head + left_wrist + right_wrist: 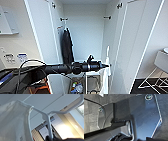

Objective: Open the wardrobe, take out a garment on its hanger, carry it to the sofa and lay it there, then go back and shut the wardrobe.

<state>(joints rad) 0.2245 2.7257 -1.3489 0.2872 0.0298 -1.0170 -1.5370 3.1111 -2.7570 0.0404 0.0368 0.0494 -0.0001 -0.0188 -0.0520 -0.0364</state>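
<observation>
Wardrobe (pixel 40 32) open, long black garment (pixel 67 47) hanging inside, up-left of left end effector (pixel 108 65). Left end effector clamped on thin white hanger (pixel 50 130), white T-shirt (pixel 12 122) draped beside it. Right end effector: cannot tell. Risk: shirt slipping off tilted hanger, or hanger catching the door (pixel 132 45) just right of it.

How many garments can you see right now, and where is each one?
2. A long black garment hangs inside the open wardrobe at its left. The white T-shirt is on the white hanger at the left claw. Others may be hidden.
</observation>
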